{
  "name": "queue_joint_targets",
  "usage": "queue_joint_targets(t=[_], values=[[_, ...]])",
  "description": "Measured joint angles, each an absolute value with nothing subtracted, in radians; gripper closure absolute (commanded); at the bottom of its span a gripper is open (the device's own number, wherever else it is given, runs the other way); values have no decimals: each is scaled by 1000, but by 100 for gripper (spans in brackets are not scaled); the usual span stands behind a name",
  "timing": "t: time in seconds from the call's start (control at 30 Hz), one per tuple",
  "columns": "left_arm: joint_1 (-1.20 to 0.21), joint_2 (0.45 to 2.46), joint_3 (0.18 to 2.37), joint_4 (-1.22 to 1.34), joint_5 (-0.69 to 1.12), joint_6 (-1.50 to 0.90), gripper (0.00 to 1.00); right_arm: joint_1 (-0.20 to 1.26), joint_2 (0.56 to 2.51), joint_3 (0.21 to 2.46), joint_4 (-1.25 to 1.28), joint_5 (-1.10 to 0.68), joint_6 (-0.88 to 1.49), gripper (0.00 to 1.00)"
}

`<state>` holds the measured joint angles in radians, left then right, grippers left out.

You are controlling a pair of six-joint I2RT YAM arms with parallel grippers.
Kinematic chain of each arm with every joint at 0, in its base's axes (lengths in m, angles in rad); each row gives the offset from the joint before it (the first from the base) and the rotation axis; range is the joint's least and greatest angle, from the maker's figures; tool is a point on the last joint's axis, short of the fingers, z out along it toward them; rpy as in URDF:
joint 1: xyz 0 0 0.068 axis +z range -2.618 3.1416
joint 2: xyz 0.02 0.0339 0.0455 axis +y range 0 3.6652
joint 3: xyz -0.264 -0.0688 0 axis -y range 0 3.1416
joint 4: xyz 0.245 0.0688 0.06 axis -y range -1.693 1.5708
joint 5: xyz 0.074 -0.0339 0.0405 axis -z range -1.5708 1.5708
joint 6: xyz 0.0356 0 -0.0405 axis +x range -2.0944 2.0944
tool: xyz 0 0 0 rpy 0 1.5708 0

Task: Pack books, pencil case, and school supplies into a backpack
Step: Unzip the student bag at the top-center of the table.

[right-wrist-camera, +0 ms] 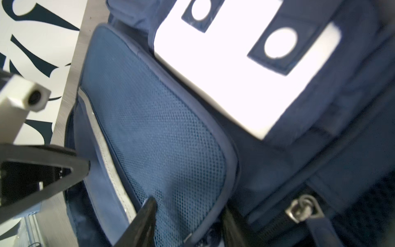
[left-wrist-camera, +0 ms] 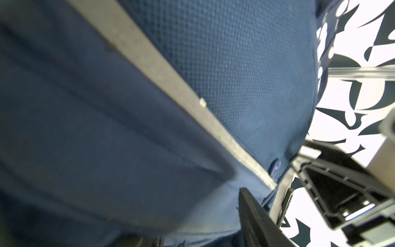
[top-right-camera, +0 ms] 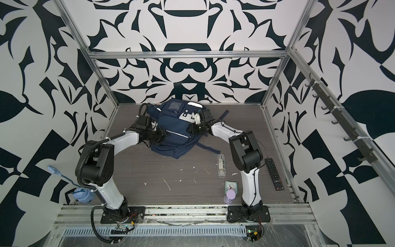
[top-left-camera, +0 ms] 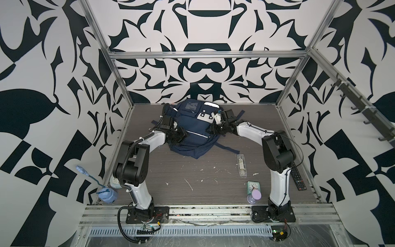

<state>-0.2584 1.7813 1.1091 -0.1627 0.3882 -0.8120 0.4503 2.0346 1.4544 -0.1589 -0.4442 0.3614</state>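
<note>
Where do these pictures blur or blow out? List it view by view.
Left wrist view: the backpack fabric nearest the lens is smeared, its mesh sharper. Right wrist view: the grey-white patch is blown out to flat white. Both top views: evenly lit and sharp.

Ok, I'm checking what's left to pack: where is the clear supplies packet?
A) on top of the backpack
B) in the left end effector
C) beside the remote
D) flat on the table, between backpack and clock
D: in both top views the clear packet lies flat on the table, apart from the backpack and short of the mint clock.
</note>
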Motion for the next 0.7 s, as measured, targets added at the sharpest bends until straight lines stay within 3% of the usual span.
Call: queue_joint_targets(t=[0.7], values=[[-214, 1827, 1182, -164, 371, -815, 45, 524, 1912, 1305, -194, -438, 262, 60]])
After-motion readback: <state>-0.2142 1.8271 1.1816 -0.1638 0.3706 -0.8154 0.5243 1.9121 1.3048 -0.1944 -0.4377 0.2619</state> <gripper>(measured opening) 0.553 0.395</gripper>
